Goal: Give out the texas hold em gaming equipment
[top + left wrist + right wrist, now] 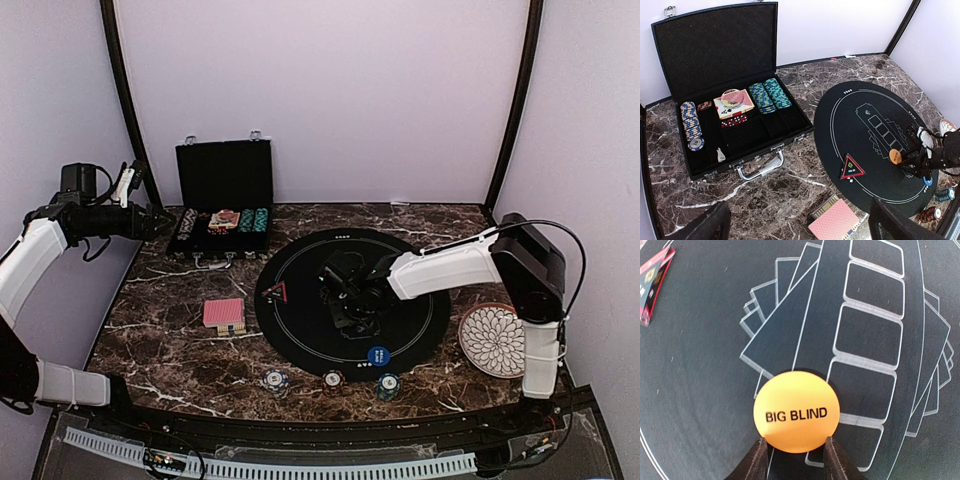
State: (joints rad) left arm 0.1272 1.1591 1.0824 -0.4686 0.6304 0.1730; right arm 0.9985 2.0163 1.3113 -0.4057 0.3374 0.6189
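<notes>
An orange marker disc (796, 411) printed BIG BLIND lies on the round black mat (300, 335). My right gripper (795, 456) is low over the mat's middle, and both fingertips (758, 460) press the disc's near edges. In the top view the gripper (345, 308) hides that disc. A blue marker disc (378, 355) sits at the mat's near edge. The red triangle token (277, 293) lies on the mat's left part. Left of the mat is a red-backed card deck (224, 314). My left gripper (140, 222) hangs open, high at the far left, holding nothing.
An open black case (715, 50) at the back left holds chip rows (770, 95), cards and dice. Three small chip stacks (275, 380) (333, 379) (388, 383) line the front edge. A white patterned plate (492, 340) lies right of the mat, beside the right arm.
</notes>
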